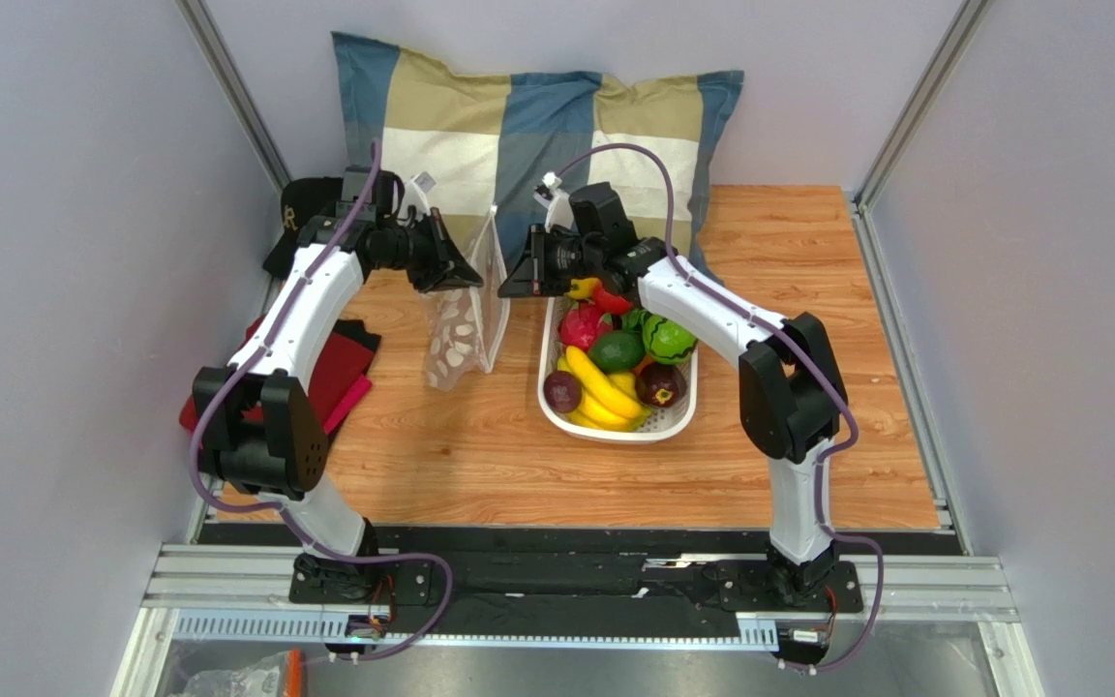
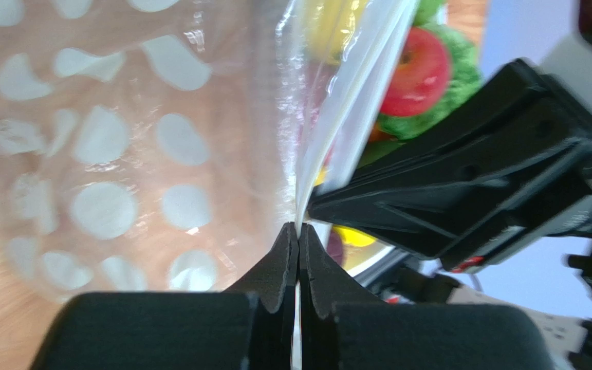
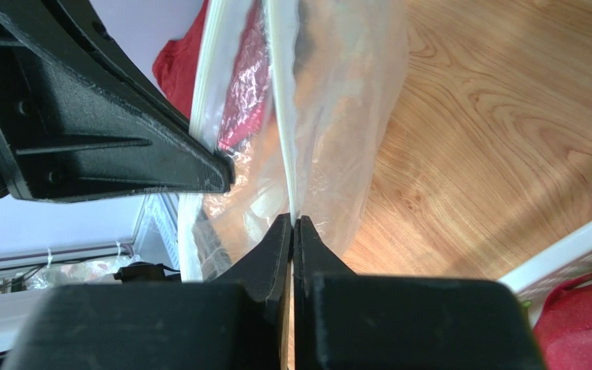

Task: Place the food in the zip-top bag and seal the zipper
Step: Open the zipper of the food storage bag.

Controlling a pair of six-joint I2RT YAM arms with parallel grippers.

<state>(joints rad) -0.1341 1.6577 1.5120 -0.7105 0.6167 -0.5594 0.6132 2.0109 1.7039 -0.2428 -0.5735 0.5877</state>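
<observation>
The clear zip-top bag, white-spotted on its lower half, stands upright on the wooden table left of the basket. My left gripper is shut on one side of its rim, and the white zipper strip runs out from between the closed jaws. My right gripper is shut on the opposite rim strip, its jaws pinching it. The food lies in the white basket: a red apple, green lettuce, a round green fruit. I see no food in the bag.
The basket also holds yellow bananas and dark purple fruits. A plaid pillow lies at the back. A red cloth and a black object sit on the left. Grey walls close in both sides.
</observation>
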